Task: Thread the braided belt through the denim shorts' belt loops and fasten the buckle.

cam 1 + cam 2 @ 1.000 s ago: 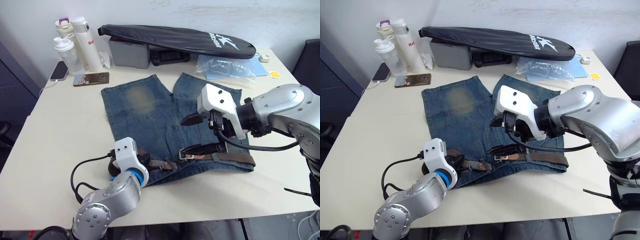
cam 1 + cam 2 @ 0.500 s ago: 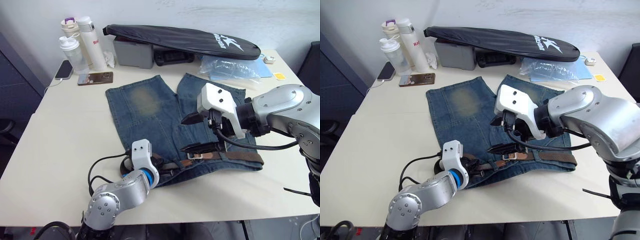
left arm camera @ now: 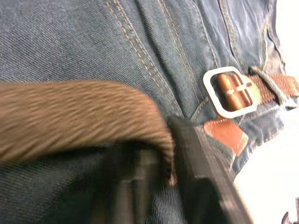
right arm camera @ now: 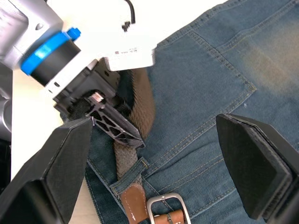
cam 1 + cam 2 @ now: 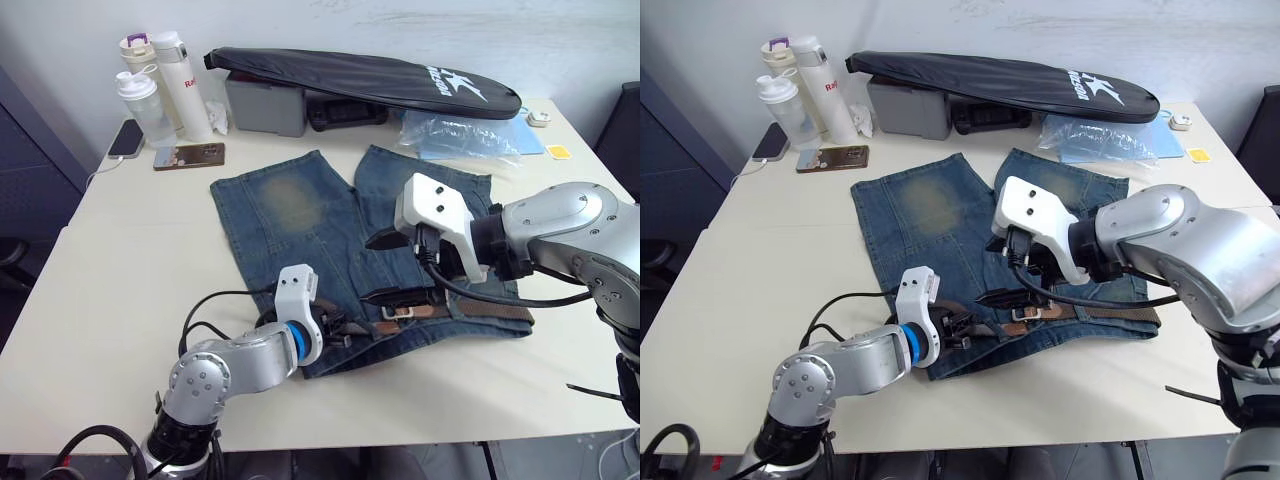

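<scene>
The denim shorts [image 5: 290, 220] lie flat mid-table, waistband towards me. Along that waistband runs the braided belt [image 5: 470, 310], with its silver buckle [image 5: 398, 312] near the middle, also seen close up in the left wrist view [image 3: 230, 91]. A belt loop [image 4: 126, 169] crosses the strap near the leather tip. My left gripper [image 5: 338, 327] sits on the waistband just left of the buckle, with the belt [image 3: 74, 112] draped right across its front. My right gripper [image 5: 378, 268] hovers open over the buckle and holds nothing.
A long black zipped bag [image 5: 360, 75] lies on a grey box [image 5: 262, 105] at the back. Bottles [image 5: 160, 85] and a phone [image 5: 185, 157] stand back left, and a plastic bag [image 5: 455, 140] back right. The near table edge [image 5: 400, 425] is just below the waistband.
My left gripper has slid right along the waistband towards the buckle, taking the belt's left part with it. The right gripper has barely moved. The head camera shifted slightly.
</scene>
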